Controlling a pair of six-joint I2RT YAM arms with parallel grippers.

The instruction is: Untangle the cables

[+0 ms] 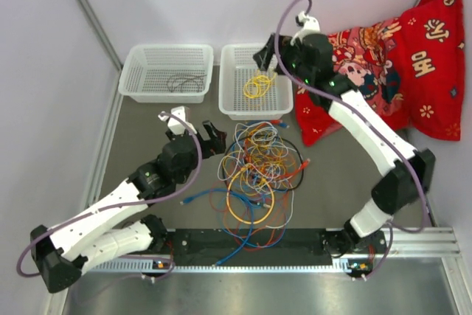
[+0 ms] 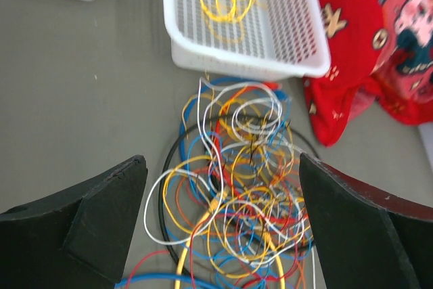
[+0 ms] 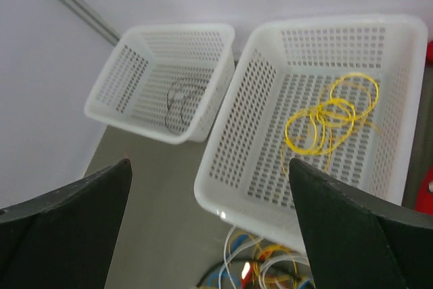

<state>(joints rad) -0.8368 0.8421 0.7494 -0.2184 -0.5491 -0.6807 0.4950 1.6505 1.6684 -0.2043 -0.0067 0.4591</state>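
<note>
Arm bases: both arms are bolted along the near rail; a blue cable end trails onto the rail.
Tangle: cable pile point(image 1: 254, 171) of yellow, orange, blue, white, red and black loops lies on the grey table point(image 1: 140, 130), between the arms and just in front of the right basket.
Left gripper point(image 1: 198, 136): jaws wide, holding nothing, at the pile's left edge and aimed at it.
Right gripper point(image 1: 267, 59): jaws wide and empty, poised over the right basket point(image 1: 230, 94).
Sorted so far: yellow cable point(image 1: 257, 85) coiled in the right basket; black cable point(image 1: 184, 82) in the left basket point(image 1: 136, 79).
Step in hand: I judge one drop-off done and the next pick due.
Next move: needs a single loop at the pile's rim pinched and drawn clear slowly, since the strands cross heavily.
Obstacles: basket wall close behind the pile; red patterned cushion point(image 1: 398, 57) just right of it.
</note>
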